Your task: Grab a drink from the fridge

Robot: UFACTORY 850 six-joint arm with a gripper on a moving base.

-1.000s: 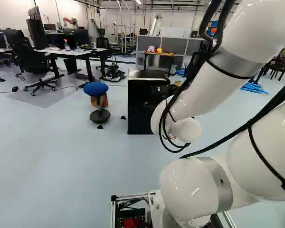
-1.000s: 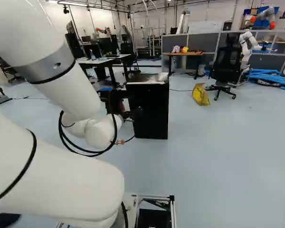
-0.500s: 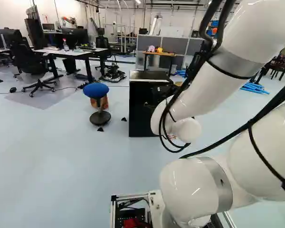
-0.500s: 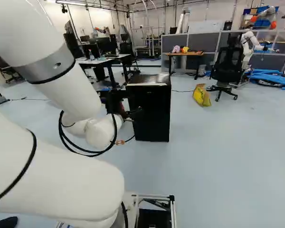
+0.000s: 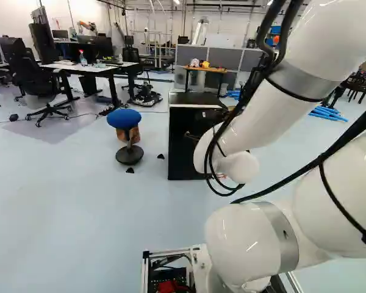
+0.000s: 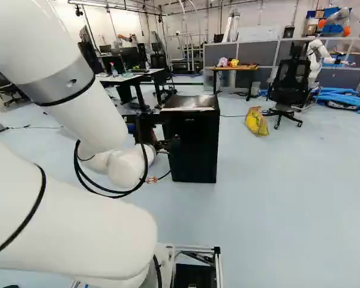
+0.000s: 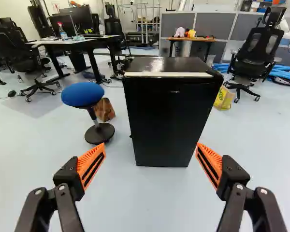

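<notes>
Okay, pincer (image 6: 167, 144) is apart, nothing between its fingers. Black box-shaped fridge (image 7: 171, 116) sits straight ahead of it, upright on the pale blue floor (image 7: 145, 203), plain front facing the pincer, door closed. Drink can't be seen from here.

In the wrist view the pincer (image 7: 151, 144) has its orange ribbed pads (image 7: 92, 164) either side of the fridge's lower front, short of it, no contact; floor shows between them and the bottom edge. Pale strip runs along the front top edge; top is dark and glossy.

Edges: round blue stool (image 7: 82, 94) on a black disc base stands near one side, with floor between. Brown paper bag (image 7: 105, 110) is just behind the stool. Other side: floor alongside, then yellow bag (image 6: 256, 121) farther back, black mesh office chair (image 6: 288, 84) just beyond it.

Behind the fridge, well apart: wooden-topped table (image 6: 240, 68) with small plush toys (image 6: 223, 62), grey partition panels (image 6: 255, 54) behind. White-topped table (image 5: 79, 67) with black legs is beyond the stool.
</notes>
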